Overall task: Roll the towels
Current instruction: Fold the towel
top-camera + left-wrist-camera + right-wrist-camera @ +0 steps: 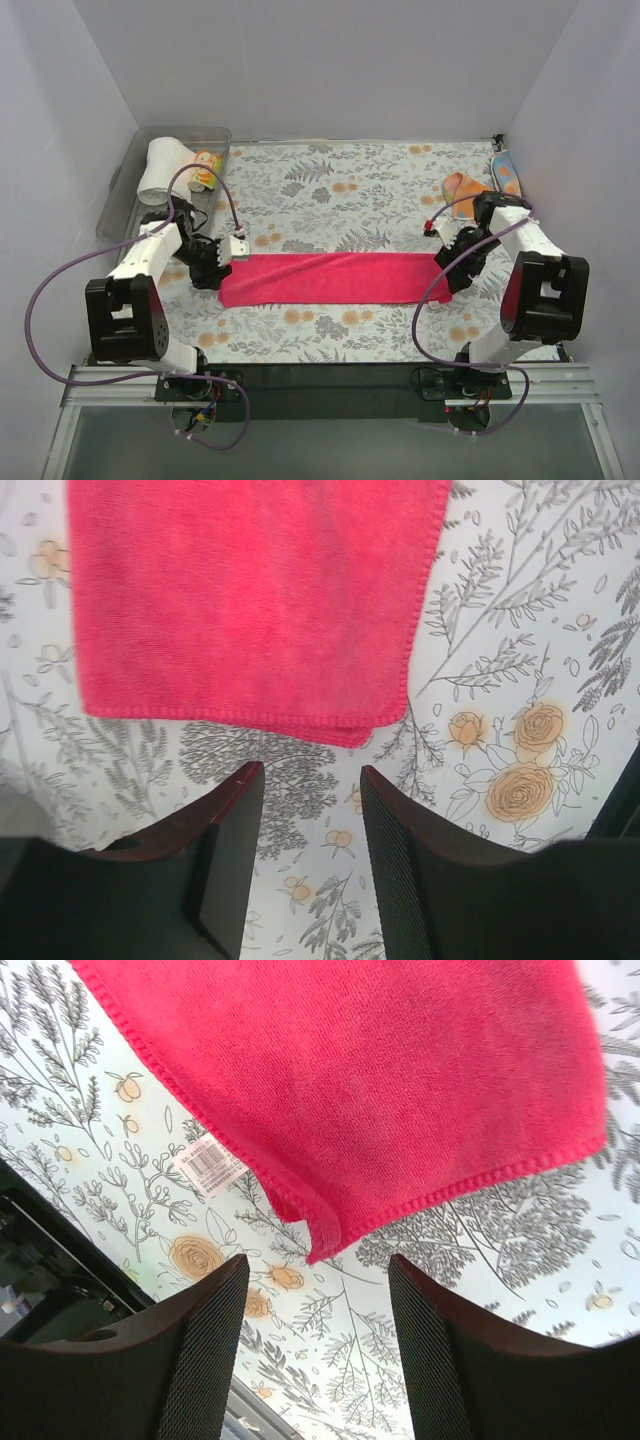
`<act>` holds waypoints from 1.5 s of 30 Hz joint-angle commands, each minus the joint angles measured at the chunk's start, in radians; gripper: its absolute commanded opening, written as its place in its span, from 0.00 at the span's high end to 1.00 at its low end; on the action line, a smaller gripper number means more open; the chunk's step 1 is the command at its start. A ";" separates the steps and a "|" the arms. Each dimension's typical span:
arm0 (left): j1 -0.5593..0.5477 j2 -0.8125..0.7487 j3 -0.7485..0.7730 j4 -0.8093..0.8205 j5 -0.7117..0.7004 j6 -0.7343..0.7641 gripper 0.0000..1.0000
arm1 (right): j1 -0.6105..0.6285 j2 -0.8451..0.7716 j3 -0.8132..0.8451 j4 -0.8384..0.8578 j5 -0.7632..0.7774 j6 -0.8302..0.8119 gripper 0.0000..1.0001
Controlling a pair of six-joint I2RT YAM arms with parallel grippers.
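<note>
A white-walled box is seen around a surface (340, 180) covered in grey-and-orange floral cloth. At the back left a clear plastic bin (118, 205) is parked, with a rolled white towel (160, 165) and a rolled yellow patterned towel (206, 168) tucked inside. The left hand (310, 777) is held open, nothing gripped, and the left end of the magenta-red towel (330, 278) is laid just ahead of its fingertips. That towel is stretched flat as a long strip across the middle. Its right end, white tag (208, 1165) poking out, is found just ahead of the right hand (318, 1265), also spread open and empty. An orange towel (462, 188) is bunched at back right.
</note>
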 commanded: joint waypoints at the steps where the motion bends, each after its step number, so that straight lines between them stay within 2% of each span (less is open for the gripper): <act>1: 0.005 -0.027 0.095 -0.002 0.057 -0.067 0.60 | -0.006 -0.066 0.059 -0.086 -0.041 -0.070 0.46; 6: -0.003 0.040 0.141 0.073 0.071 -0.236 0.61 | -0.010 -0.054 0.024 -0.048 -0.009 0.085 0.60; 10: -0.012 0.045 0.120 0.122 0.074 -0.325 0.62 | -0.078 -0.091 -0.008 -0.029 -0.053 0.229 0.69; 15: -0.026 0.054 0.068 0.159 0.012 -0.390 0.64 | -0.113 -0.077 -0.026 -0.028 -0.057 0.323 0.69; 20: -0.026 0.046 0.032 0.148 -0.058 -0.397 0.62 | -0.115 -0.021 -0.042 -0.019 -0.050 0.424 0.69; 24: -0.026 0.057 0.018 0.167 -0.055 -0.450 0.60 | -0.115 0.045 -0.062 0.003 -0.110 0.504 0.61; 29: -0.029 0.083 0.020 0.191 -0.029 -0.523 0.61 | -0.113 0.130 -0.050 0.090 -0.090 0.564 0.61; 34: -0.029 0.100 0.023 0.214 -0.015 -0.565 0.61 | -0.113 0.206 0.000 0.136 -0.070 0.600 0.70; 36: -0.030 0.115 0.031 0.222 -0.006 -0.589 0.62 | -0.113 0.242 0.032 0.141 -0.075 0.614 0.81; 39: -0.030 0.131 0.038 0.245 0.011 -0.637 0.62 | -0.115 0.275 0.090 0.159 -0.060 0.622 0.90; 45: -0.030 0.163 0.061 0.264 0.040 -0.704 0.64 | -0.136 0.342 0.233 0.169 -0.024 0.624 0.95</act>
